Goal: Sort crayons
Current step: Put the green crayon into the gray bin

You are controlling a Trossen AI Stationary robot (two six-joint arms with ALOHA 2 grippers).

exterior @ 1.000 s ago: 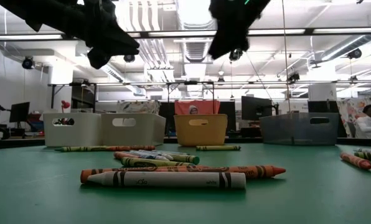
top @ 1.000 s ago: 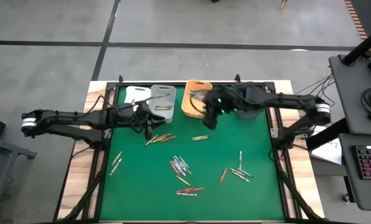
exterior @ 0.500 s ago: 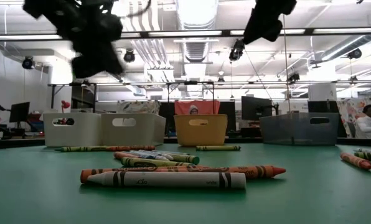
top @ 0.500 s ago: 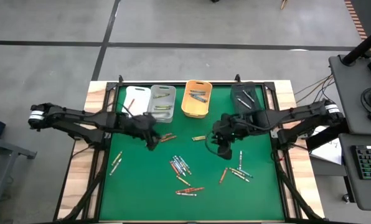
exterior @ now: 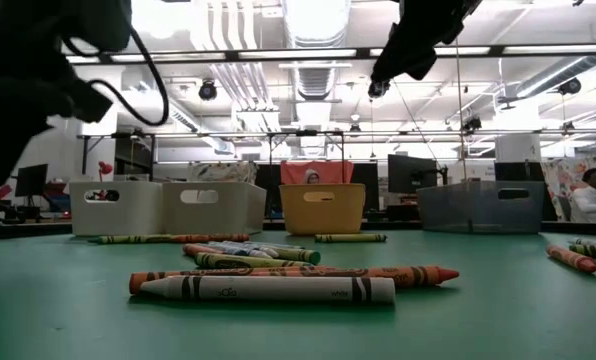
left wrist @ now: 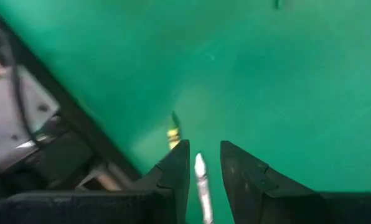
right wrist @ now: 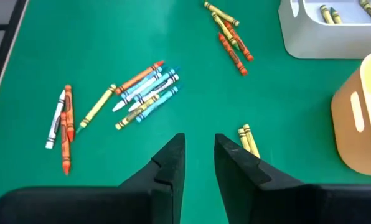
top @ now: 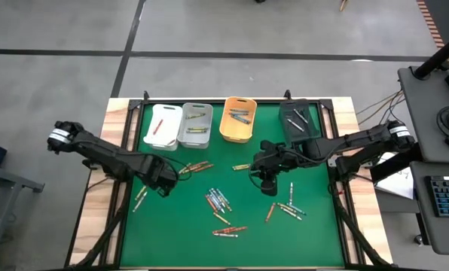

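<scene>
Crayons lie loose on the green mat: a blue-and-orange cluster (top: pixel 218 200), a red-and-white few (top: pixel 229 229), a group (top: pixel 285 208) at the right, some (top: pixel 198 167) by the bins. My left gripper (top: pixel 164 188) points down, open, above the mat near two crayons (top: pixel 140 197). In its wrist view a white crayon (left wrist: pixel 201 180) shows through the gap and a yellow one (left wrist: pixel 173 134) lies beside it. My right gripper (top: pixel 268 183) hangs open over the mat's middle right, slanting down, with nothing between its fingers (right wrist: pixel 199 149).
A white bin (top: pixel 164 124), a grey bin (top: pixel 197 125), an orange bin (top: pixel 238 119) and a black bin (top: pixel 298 119) stand in a row along the far edge, each with crayons inside. Black frame rails run along the mat's left and right sides.
My left gripper has gone from beside the grey bin toward the table's near left, sinking and tipping over until it points down. My right gripper has left the orange bin and come toward the near edge, lower, over the mat's middle right.
</scene>
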